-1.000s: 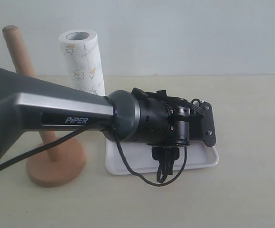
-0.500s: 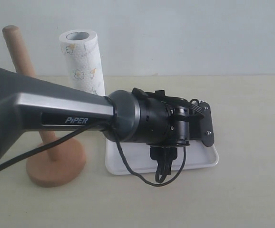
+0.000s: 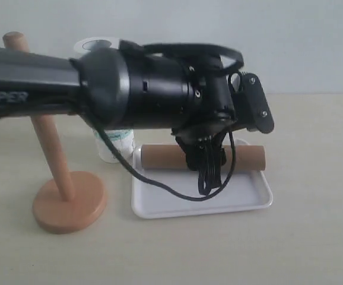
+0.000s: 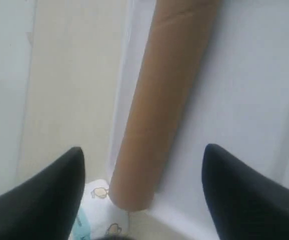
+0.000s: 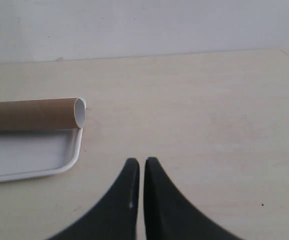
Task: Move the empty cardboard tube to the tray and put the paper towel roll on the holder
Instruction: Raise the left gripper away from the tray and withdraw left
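Observation:
The brown cardboard tube (image 3: 248,157) lies on its side along the far edge of the white tray (image 3: 254,199). My left gripper (image 4: 143,149) hangs open above it, fingers (image 4: 49,200) wide apart and clear of the tube (image 4: 164,95). The paper towel roll (image 3: 115,145) stands upright behind the tray's left end, mostly hidden by my left arm. The wooden holder (image 3: 70,208) stands at the left with its pole bare. My right gripper (image 5: 141,161) is shut with nothing in it, well above the table, to the right of the tube's open end (image 5: 79,112) and the tray (image 5: 29,152).
My left arm (image 3: 130,89) crosses the upper left of the exterior view and hides the wall behind the roll. A black cable (image 3: 210,178) loops down from its wrist over the tray. Bare beige table (image 3: 314,148) lies right of the tray.
My left arm has risen from over the tray, and the cardboard tube now shows lying on the tray, free of the gripper.

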### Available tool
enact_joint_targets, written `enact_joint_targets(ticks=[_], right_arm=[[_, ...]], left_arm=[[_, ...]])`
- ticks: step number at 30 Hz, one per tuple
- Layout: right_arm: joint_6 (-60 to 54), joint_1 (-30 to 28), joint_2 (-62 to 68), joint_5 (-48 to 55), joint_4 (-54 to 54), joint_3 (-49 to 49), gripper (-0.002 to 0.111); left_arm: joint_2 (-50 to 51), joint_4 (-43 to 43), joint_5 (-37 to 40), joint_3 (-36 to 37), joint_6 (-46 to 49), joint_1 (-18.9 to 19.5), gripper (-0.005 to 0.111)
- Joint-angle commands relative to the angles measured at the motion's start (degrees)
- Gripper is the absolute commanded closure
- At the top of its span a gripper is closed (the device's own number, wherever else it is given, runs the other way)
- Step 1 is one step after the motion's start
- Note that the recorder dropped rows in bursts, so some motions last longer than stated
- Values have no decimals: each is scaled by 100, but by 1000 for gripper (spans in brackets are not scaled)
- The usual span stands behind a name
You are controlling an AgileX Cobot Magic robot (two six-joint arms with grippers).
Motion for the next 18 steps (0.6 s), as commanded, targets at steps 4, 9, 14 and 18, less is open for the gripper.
enact_joint_targets(ticks=[4, 9, 14, 18], right_arm=[[0, -17, -23, -13, -5, -7, 104], [0, -17, -23, -13, -5, -7, 104], [0, -17, -23, -13, -5, -7, 104], [0, -17, -23, -13, -5, -7, 104]], left_arm=[[-1172, -1569, 939, -33, 684, -30, 96], [-1918, -2566, 1692, -33, 1062, -45, 103], [-2444, -2634, 1856, -33, 1062, -328, 103], [-2945, -2622, 1829, -33, 888, -699, 103]])
